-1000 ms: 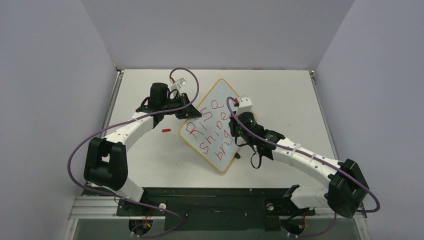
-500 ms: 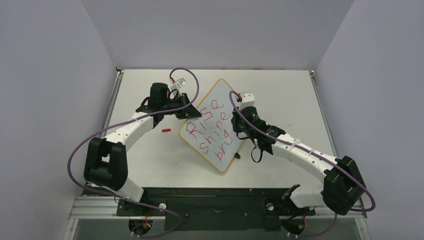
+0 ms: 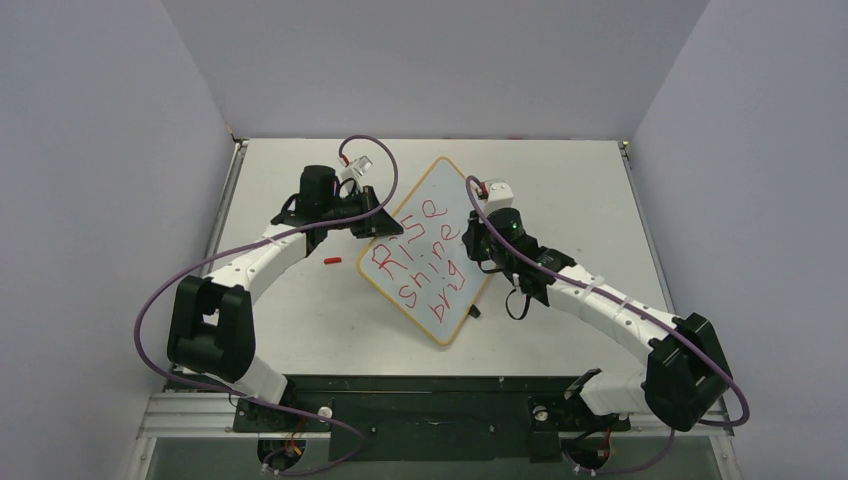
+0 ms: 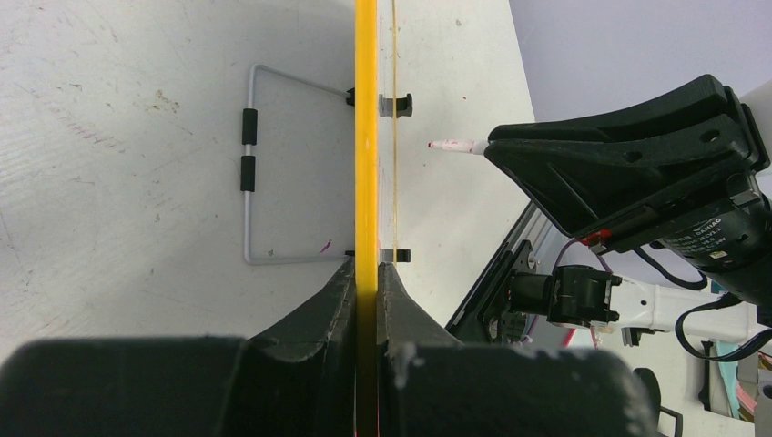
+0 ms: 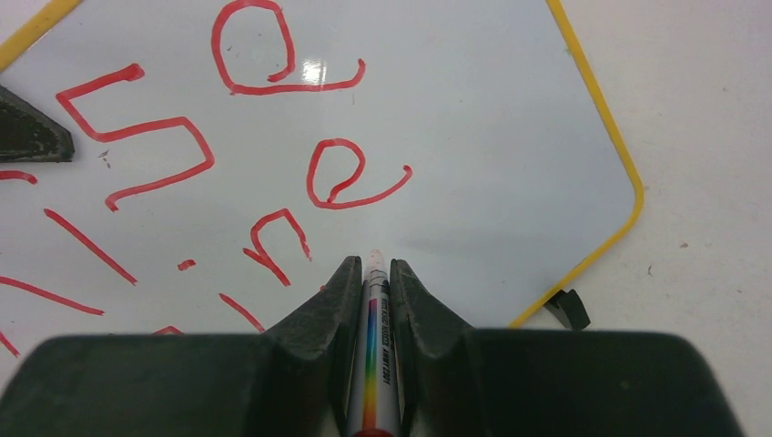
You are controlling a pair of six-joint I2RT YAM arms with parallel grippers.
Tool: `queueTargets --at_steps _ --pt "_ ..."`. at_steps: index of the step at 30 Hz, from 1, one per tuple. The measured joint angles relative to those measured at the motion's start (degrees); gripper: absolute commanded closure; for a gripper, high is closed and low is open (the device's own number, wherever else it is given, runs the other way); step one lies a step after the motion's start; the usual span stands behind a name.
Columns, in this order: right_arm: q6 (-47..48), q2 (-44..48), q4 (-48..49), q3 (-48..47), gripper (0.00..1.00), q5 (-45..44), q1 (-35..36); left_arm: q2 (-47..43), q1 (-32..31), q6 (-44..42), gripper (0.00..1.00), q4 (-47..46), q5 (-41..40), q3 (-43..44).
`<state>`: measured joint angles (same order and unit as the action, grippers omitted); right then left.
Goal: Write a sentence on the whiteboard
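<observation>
Marker barrel mostly hidden between right gripper fingers; whiteboard lettering left of fingers cut by frame edge.

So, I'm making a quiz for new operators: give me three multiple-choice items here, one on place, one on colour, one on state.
1. The red piece lies: A on the table, left of the board; B on the board; C under the board.
2. The writing is: A blue; B red; C black.
3. The left hand is: A open; B out of view; C shut on the board's rim.
Answers: A, it sits on bare table; B, the strokes are red; C, its fingers pinch the yellow rim.
</observation>
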<state>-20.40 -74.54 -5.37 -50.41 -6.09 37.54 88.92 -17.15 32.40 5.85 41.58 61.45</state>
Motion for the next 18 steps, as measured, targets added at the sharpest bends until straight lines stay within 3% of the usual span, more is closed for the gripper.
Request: queueTargets --at_steps 18 --pt "-1.3 -4.4 4.0 0.0 1.0 4.5 0.0 0.0 0.0 0.0 1.0 0.0 0.0 0.0"
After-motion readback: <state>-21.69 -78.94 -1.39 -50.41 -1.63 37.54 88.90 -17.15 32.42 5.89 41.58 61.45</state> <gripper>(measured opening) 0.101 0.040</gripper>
